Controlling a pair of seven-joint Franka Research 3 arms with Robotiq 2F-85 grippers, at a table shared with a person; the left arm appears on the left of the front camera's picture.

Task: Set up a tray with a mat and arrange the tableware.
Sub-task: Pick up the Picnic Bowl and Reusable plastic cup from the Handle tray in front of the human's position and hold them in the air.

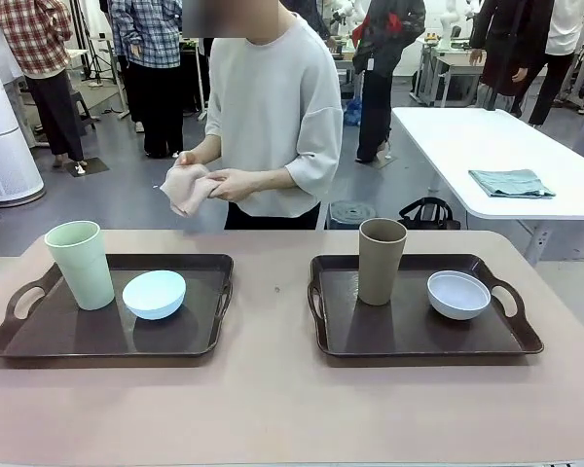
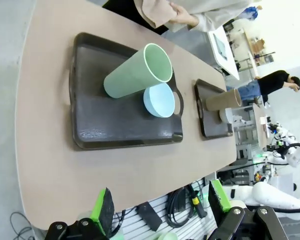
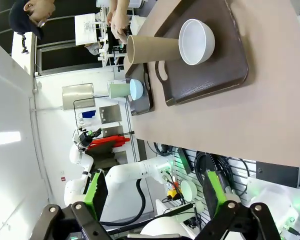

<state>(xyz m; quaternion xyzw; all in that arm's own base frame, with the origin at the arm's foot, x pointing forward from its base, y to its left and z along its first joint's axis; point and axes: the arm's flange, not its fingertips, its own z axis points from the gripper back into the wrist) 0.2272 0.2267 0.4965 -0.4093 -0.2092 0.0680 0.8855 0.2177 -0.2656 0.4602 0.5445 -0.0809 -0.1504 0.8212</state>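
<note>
Table (image 1: pixel 273 409): beige, bearing two dark brown handled trays side by side, apart
Person (image 1: pixel 273 117): standing at the far edge, both hands (image 1: pixel 229 183) holding a folded pale pink cloth (image 1: pixel 187 187)
Left tray (image 1: pixel 78 336): pale green cup (image 1: pixel 80 263) upright at its left, light blue bowl (image 1: pixel 155 293) just beside it
Right tray (image 1: pixel 409 336): tan-brown cup (image 1: pixel 382 261) upright at its left, white bowl (image 1: pixel 458 294) to its right
Left gripper (image 2: pixel 161 200): spread wide, empty, beyond the table's near edge
Right gripper (image 3: pixel 154 192): spread wide, empty, beyond the table's near edge
</note>
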